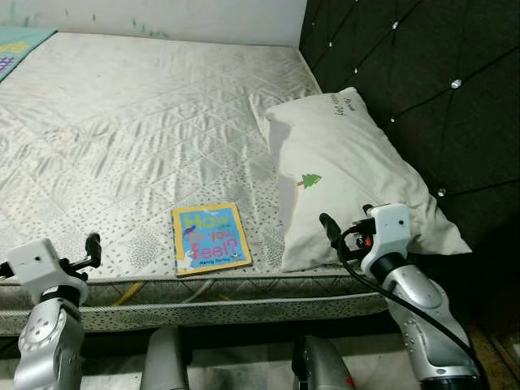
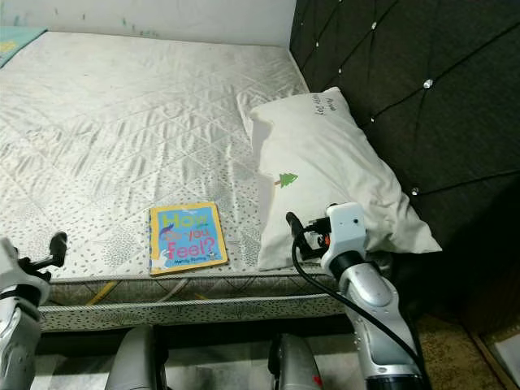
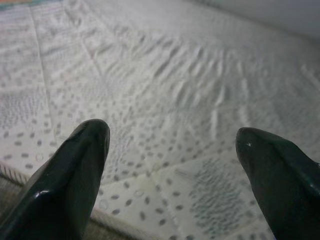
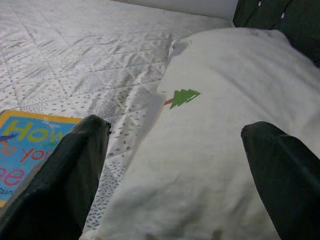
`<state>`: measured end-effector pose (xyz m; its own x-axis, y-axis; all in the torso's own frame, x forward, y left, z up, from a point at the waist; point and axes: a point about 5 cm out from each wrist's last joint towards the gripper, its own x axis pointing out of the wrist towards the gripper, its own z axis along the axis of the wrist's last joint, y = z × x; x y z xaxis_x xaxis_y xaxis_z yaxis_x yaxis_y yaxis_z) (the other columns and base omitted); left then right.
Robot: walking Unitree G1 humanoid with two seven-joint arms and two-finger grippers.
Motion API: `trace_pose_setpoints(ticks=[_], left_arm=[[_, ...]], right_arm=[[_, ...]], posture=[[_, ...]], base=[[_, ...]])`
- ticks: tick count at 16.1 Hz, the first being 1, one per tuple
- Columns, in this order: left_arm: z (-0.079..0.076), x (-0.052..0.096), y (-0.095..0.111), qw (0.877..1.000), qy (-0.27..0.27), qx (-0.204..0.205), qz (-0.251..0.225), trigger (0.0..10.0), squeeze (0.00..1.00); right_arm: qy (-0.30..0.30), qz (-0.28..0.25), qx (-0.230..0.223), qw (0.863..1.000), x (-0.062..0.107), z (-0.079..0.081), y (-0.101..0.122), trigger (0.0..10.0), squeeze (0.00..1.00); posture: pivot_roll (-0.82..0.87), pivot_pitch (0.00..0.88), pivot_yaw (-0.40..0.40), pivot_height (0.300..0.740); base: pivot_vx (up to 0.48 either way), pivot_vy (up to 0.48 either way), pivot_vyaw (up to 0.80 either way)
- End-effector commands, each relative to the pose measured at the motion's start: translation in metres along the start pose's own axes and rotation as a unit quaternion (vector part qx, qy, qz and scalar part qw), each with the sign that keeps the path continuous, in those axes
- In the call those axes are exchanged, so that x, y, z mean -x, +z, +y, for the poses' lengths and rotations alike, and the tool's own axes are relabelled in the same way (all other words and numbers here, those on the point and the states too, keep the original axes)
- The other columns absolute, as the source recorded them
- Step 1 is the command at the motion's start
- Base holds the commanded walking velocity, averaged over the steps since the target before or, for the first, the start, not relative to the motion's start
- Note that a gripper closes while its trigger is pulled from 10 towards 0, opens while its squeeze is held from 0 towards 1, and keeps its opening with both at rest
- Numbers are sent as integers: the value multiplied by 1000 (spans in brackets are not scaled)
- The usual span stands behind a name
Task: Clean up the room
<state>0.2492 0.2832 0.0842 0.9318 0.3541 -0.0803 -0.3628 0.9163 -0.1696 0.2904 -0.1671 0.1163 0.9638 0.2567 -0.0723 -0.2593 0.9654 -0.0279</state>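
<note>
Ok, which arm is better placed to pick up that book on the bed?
Probably the right. The right gripper hangs open just beside the book, over the pillow; the left gripper faces bare mattress.

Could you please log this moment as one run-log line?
left gripper: open, over bare quilted mattress edge | right gripper: open, over white tree-print pillow | yellow-bordered blue picture book: flat, untouched

Two silver, rounded arms end in white boxy wrist blocks. The right gripper (image 1: 331, 229) has glossy black fingers (image 4: 75, 170), black cabling and a red spot.
</note>
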Motion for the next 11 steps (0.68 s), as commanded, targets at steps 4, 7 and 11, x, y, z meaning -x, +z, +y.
trace_pose_setpoints(ticks=[4,7,11], left_arm=[[-24,12,-1,1000,-28,5,2,10000,0],[-29,10,1,999,-36,12,4,10000,0],[-34,10,0,999,-47,19,10,10000,0]], right_arm=[[-14,-10,-26,1000,-10,1,0,10000,0],[-30,-10,-40,999,-12,-3,-1,10000,0],[-33,-6,-45,998,-11,-7,-4,10000,0]], posture=[[10,0,-51,590],[9,0,-47,590],[1,0,-46,590]], base=[[0,0,0],[0,0,0],[0,83,0]])
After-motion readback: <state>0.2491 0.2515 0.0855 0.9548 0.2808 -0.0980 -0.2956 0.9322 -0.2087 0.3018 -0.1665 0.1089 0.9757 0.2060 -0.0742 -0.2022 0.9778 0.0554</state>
